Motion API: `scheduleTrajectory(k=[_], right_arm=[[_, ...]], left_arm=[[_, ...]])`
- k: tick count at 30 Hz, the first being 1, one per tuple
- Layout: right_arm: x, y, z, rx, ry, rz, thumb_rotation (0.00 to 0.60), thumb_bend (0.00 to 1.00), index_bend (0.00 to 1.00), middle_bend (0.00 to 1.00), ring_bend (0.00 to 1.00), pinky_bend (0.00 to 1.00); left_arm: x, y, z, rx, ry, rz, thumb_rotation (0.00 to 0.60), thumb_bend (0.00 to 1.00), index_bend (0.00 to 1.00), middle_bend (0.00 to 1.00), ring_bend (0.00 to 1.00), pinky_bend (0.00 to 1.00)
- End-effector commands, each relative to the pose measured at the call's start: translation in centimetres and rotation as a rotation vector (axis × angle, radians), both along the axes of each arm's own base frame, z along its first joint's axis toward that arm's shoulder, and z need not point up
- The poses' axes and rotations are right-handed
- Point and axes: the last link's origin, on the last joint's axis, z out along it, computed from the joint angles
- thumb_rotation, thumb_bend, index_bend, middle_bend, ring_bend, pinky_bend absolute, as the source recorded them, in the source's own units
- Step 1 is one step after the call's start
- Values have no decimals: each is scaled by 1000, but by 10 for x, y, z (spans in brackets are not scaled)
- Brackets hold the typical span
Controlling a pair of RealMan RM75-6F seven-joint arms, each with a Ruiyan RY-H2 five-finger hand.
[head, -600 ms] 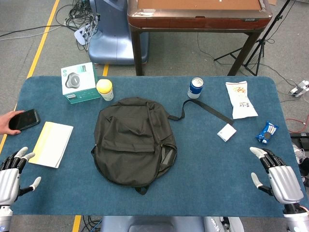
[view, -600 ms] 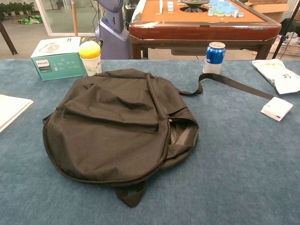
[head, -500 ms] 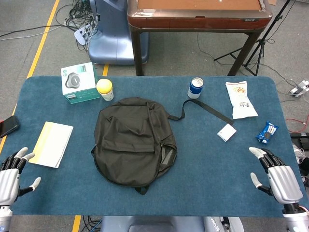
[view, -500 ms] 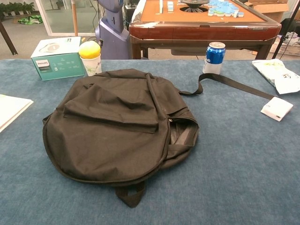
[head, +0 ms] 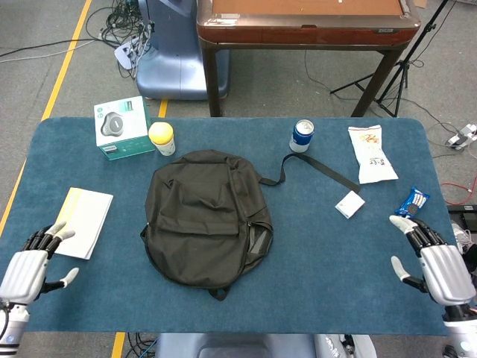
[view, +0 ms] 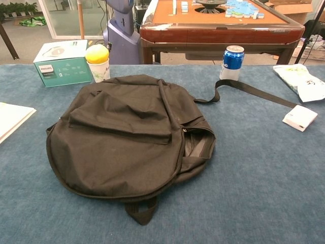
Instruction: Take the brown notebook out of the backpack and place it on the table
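Head view shows both hands raised above the near edge of the blue table (head: 320, 246), one at each corner, well apart from the black backpack (head: 205, 216) that lies flat in the middle. The left hand (head: 30, 270) is above the near left corner, back of the palm upward, its fingers (head: 51, 236) extended and slightly spread toward the far side, thumb out to the inner side; it holds nothing. Its fingertips reach close to the near edge of a white-and-yellow booklet (head: 80, 221) lying just beyond it, though I cannot tell whether they touch. The right hand (head: 440, 261) mirrors this at the near right corner: palm down, fingers (head: 414, 230) straight and parted, thumb out toward the centre, empty. A small blue snack packet (head: 412, 201) lies just beyond its fingertips.

Chest view shows neither hand. It does show the backpack (view: 127, 147) up close, its side zipper gaping partly open on the right-hand side, with only dark lining visible inside. The brown notebook cannot be seen in either view; the bag's opening shows nothing of it. A long strap (view: 254, 91) trails from the bag toward a small white box (view: 299, 117).

Along the far side of the table stand a teal product box (head: 123, 127), a yellow-lidded cup (head: 161, 137), a blue can (head: 301, 135) and a white snack bag (head: 371, 154).
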Motion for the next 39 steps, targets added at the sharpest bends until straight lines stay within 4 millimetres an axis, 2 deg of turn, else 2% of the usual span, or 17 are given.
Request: scheduleTrajectory(k=[1, 11, 16, 21, 31, 39], right_arm=[[5, -4, 5, -5, 5, 5, 600, 405, 146, 179, 120, 280], [11, -3, 10, -5, 17, 4, 600, 405, 146, 176, 118, 280], [12, 1, 13, -10, 21, -2, 600, 405, 146, 175, 116, 280], [10, 5, 13, -12, 19, -13, 600, 406, 146, 175, 116, 280], [6, 11, 12, -12, 16, -27, 600, 405, 146, 175, 116, 280], [1, 15, 12, -17, 10, -43, 600, 405, 146, 175, 116, 280]], left_arm=[[3, 21, -11, -76, 1, -77, 600, 201, 231, 108, 89, 91], [17, 68, -56, -225, -34, -243, 600, 201, 224, 108, 89, 90], [25, 81, -77, -283, -7, -321, 600, 201, 112, 58, 84, 91], [37, 90, -95, -315, 16, -390, 600, 201, 60, 8, 65, 90], [53, 100, -124, -367, 123, -481, 600, 200, 47, 4, 60, 90], [58, 105, -140, -372, 263, -573, 600, 201, 47, 0, 59, 90]])
